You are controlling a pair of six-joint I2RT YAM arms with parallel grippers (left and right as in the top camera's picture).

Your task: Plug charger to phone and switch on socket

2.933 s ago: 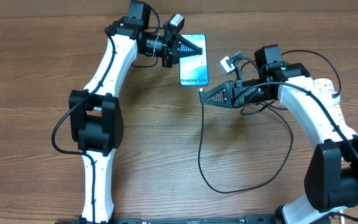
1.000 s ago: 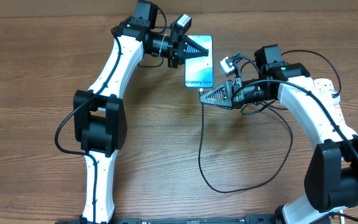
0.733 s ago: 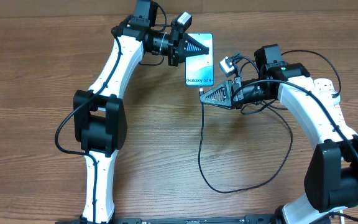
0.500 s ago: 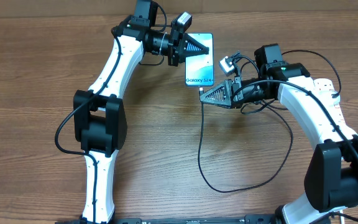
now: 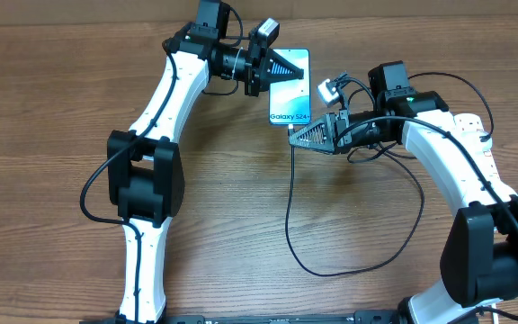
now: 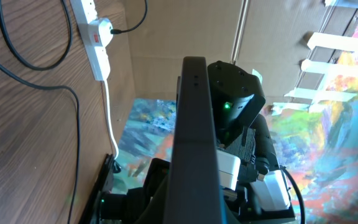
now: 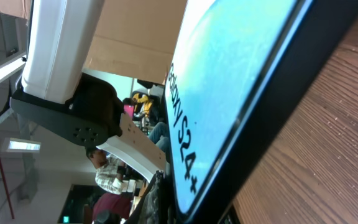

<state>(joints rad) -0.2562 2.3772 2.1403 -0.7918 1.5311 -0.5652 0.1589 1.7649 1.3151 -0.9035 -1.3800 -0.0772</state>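
My left gripper (image 5: 286, 70) is shut on the upper part of the phone (image 5: 291, 94), holding it over the table; its light blue screen and "Galaxy S24" band face up. The right gripper (image 5: 294, 136) is shut on the charger's connector tip, right at the phone's bottom edge; whether the tip is in the port is hidden. The charger cable (image 5: 290, 216) drops from there and loops across the table. In the left wrist view the phone (image 6: 194, 118) shows edge-on. The right wrist view is partly filled by the phone's screen (image 7: 229, 74). The socket (image 6: 96, 32) lies at the far right, partly under my right arm (image 5: 471, 120).
A white cord (image 6: 108, 106) runs from the socket along the table edge. Black cable loops (image 5: 394, 247) lie in front of the right arm, with more black cables (image 5: 380, 155) bunched under its wrist. Both arms meet at the back middle of the wooden table (image 5: 52, 108).
The left gripper has carried the phone a little to the right, toward the right gripper. The right gripper has stayed still with the connector tip, now at the phone's bottom edge.
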